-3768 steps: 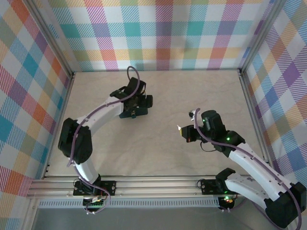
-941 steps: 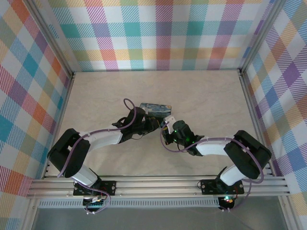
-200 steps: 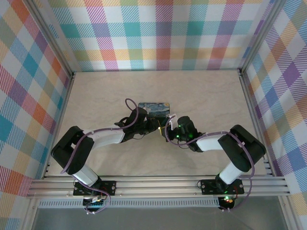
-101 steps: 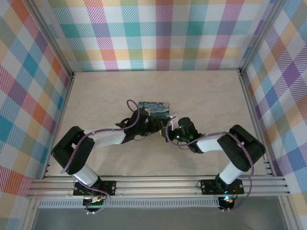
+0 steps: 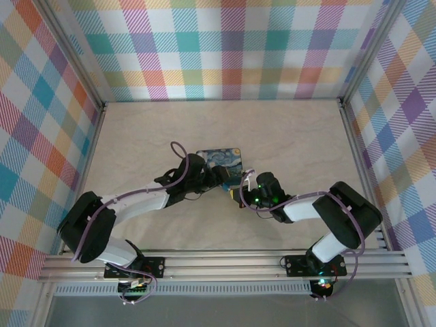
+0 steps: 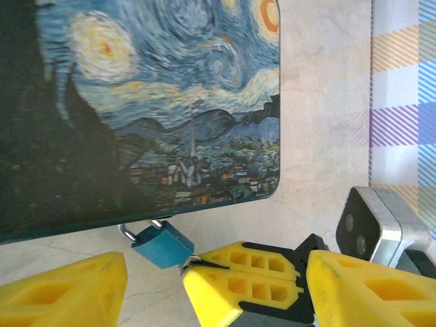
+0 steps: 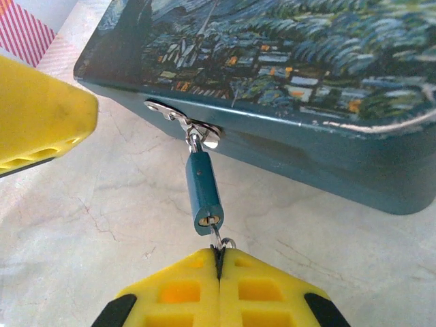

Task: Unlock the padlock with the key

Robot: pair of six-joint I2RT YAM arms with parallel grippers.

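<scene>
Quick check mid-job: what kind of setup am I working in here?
Probably a lab robot test cell rather than a home or workshop: plaid-printed walls close in three sides, an aluminium frame rail runs along the front, and the work surface is a marble-look tabletop.

Bright even light, soft shadows; wrist views sharp, near edges blurred.

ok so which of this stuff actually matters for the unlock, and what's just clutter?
Job:
- padlock, hanging from the hasp
- key, pinched in the shut right tool, at the padlock's base

Just there:
- starry-night box
- left tool, open beside the padlock
</scene>
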